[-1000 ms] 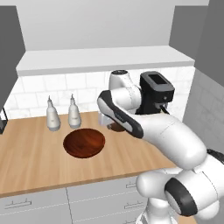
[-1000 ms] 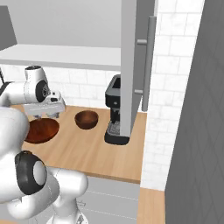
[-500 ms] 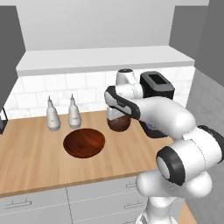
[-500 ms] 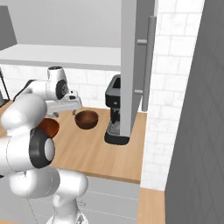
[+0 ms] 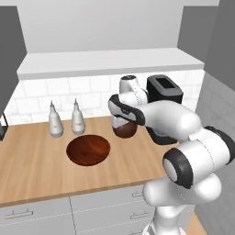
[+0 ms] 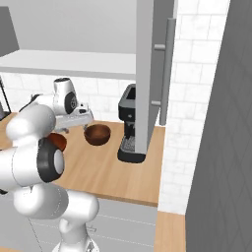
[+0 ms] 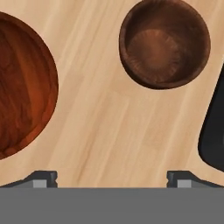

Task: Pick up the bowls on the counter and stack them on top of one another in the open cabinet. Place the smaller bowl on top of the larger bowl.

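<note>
We have swung our arm from above the larger bowl toward the smaller bowl. Both bowls stand on the counter, apart. Our gripper is wide open and empty, so no bowl is picked yet.

The counter looks like light wood with fine grain lines, smooth and matt. The larger bowl, at nine o'clock in the hand view, is dark reddish wood with a glossy shine. The smaller bowl, at one o'clock there, is darker brown wood, smooth, with faint rings inside. The two white bottles look glossy. The black coffee machine looks like matt plastic.
</note>
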